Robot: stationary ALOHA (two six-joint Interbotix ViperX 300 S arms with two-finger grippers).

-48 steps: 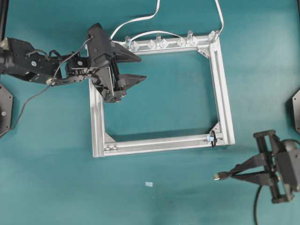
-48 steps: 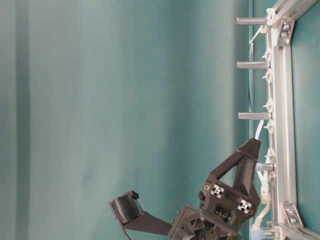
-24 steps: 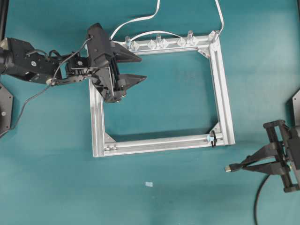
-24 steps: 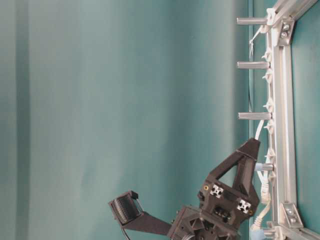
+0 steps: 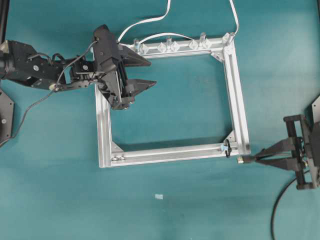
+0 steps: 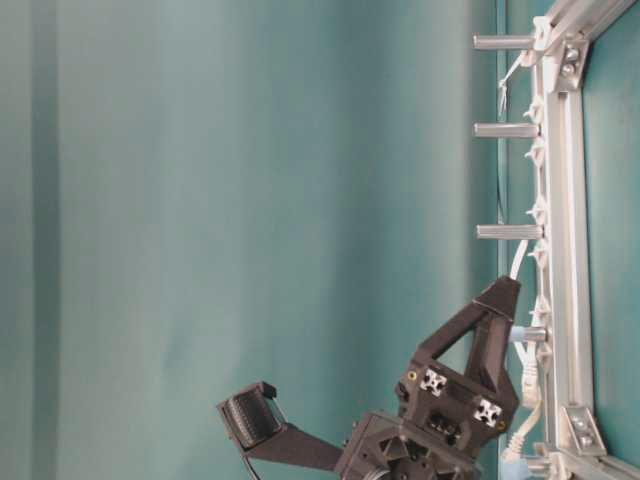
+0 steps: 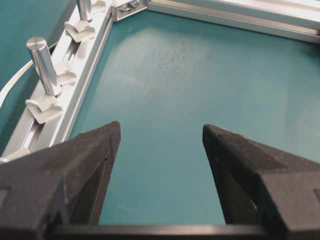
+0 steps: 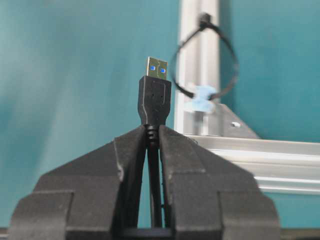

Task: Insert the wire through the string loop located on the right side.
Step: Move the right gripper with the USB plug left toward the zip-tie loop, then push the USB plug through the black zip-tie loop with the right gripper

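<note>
In the overhead view, the thin black wire (image 5: 278,215) with its metal-tipped plug runs off the picture's bottom edge, and the right gripper (image 5: 260,158) is partly cut by the right edge. The tiny dark string loop (image 5: 226,148) with a bluish fitting is too small there to make out its opening. In the right wrist view that loop (image 8: 205,62) is blurred. The left gripper's black fingers (image 7: 75,175) are cropped by the left wrist picture's lower edge.
</note>
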